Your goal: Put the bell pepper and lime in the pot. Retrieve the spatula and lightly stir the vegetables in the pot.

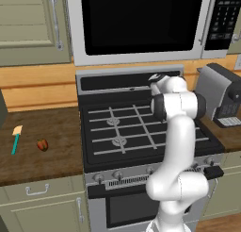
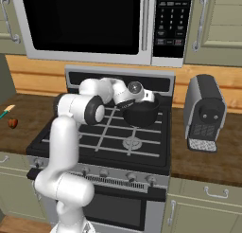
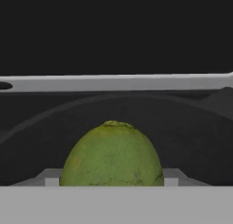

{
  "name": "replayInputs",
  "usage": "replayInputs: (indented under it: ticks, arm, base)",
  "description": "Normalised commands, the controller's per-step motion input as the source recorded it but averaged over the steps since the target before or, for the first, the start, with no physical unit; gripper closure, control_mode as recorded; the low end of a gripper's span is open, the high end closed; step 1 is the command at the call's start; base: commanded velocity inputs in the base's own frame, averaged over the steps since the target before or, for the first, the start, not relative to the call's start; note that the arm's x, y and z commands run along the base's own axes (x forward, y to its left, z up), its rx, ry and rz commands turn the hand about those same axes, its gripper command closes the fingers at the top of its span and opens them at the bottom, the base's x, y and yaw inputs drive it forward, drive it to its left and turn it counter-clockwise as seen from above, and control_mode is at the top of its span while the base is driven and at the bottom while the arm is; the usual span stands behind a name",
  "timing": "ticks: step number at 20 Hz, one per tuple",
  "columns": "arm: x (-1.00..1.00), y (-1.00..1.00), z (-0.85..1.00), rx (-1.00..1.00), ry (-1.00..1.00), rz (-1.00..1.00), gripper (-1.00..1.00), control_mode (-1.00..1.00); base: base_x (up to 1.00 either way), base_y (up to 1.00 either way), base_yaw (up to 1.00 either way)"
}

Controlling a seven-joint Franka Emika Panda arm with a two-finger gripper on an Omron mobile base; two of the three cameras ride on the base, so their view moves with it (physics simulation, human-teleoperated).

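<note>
No lettering on the microwave keypad (image 2: pixel 170 19) is legible.

Dimpled matt lime (image 3: pixel 112 155), matt black pot (image 2: pixel 141 114), grained wooden counter (image 1: pixel 42 132)

I note even, flat rendered light in both base views, soft shadows, no glare; hand view dim, lime (image 3: pixel 112 155) coarse, slightly blurred.

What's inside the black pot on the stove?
Looking from the base, the pot has the gripper right over it, blocking its inside. The hand view shows the lime between the fingers above a dark curved surface.
</note>
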Motion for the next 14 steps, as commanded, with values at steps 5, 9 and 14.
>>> replayInputs:
  ticks: [5, 9, 14]
  arm:
    - [0.27, 0.00, -0.15, 0.00, 0.00, 0.00, 1.00, -1.00]
    - [0.18, 0.00, -0.12, 0.00, 0.00, 0.00, -1.00, -1.00]
    - [0.00, 0.00, 0.00, 0.00, 0.00, 0.00, -1.00, -1.00]
  base:
    - [0.00, 0.00, 0.00]
    - [0.00, 0.00, 0.00]
    - [0.00, 0.00, 0.00]
